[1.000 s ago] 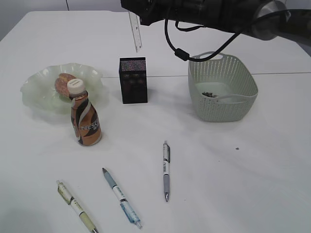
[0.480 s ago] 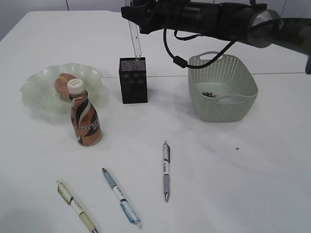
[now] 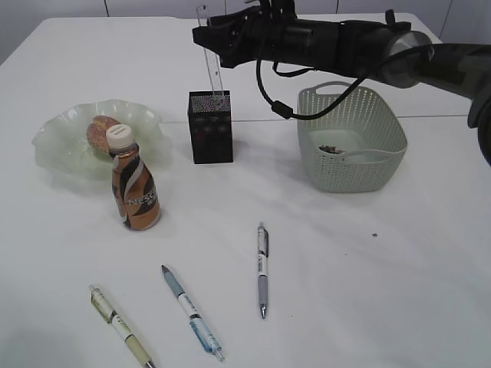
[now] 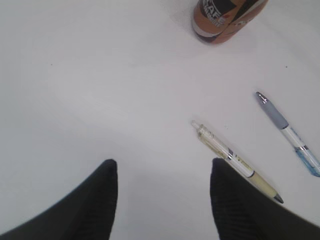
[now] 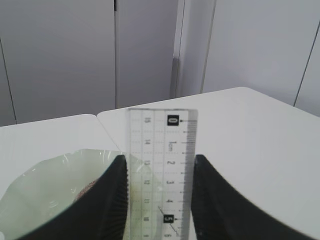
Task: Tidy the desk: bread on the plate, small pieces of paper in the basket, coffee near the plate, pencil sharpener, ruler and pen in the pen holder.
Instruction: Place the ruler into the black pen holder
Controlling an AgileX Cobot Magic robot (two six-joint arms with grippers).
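My right gripper (image 3: 220, 40) is shut on the clear ruler (image 3: 212, 57), which stands upright with its lower end dipping into the black mesh pen holder (image 3: 210, 130). In the right wrist view the ruler (image 5: 161, 160) sits between both fingers (image 5: 112, 200). The bread (image 3: 101, 132) lies on the green plate (image 3: 61, 146), and the coffee bottle (image 3: 135, 184) stands just in front of it. Three pens (image 3: 263, 268) (image 3: 190, 310) (image 3: 121, 326) lie on the table. My left gripper (image 4: 162, 165) is open over bare table beside a cream pen (image 4: 235, 161). The pencil sharpener is out of view.
The grey-green basket (image 3: 353, 142) stands right of the holder with dark bits (image 3: 331, 149) inside. A tiny speck (image 3: 374, 234) lies on the table in front of it. The left wrist view also shows the bottle's base (image 4: 225, 17) and a blue-grey pen (image 4: 287, 132).
My right arm has come down and a little towards me, carrying the ruler from above the holder until its lower end entered the holder's mouth. Nothing else has moved.
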